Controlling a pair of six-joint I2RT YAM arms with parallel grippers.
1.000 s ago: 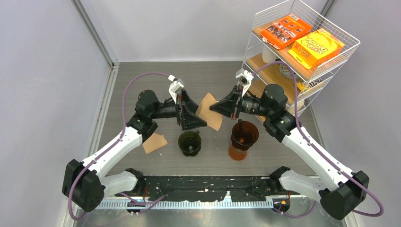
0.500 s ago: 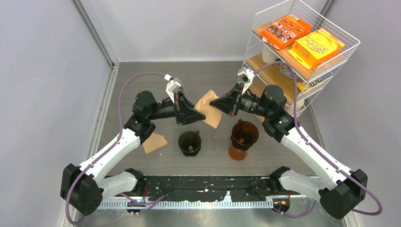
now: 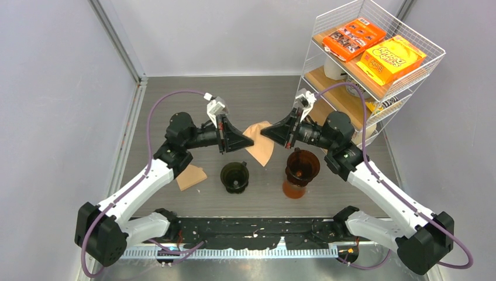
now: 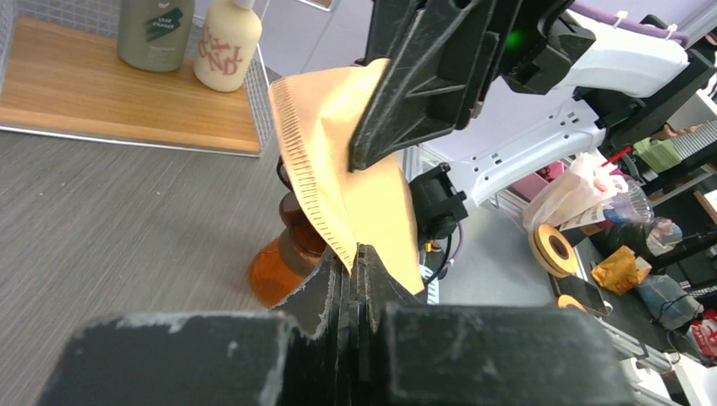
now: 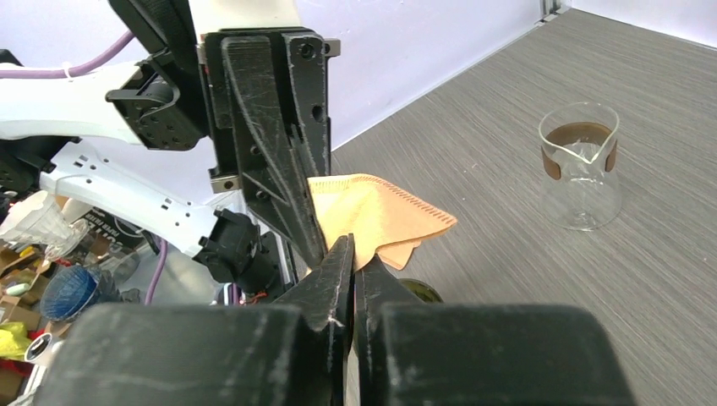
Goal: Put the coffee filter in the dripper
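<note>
The filter [image 4: 355, 178] hides part of the amber dripper [image 4: 298, 235]. Two bottles [image 4: 161, 34] on the far shelf [image 4: 127, 110] are cut off by the top edge. Print on the boxes [image 3: 391, 58] is too small to read.

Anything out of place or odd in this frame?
A second coffee filter lies loose on the table beside the dark dripper. The held filter hangs mid-air, pinched by both left tool and right tool, and looks bent.
</note>
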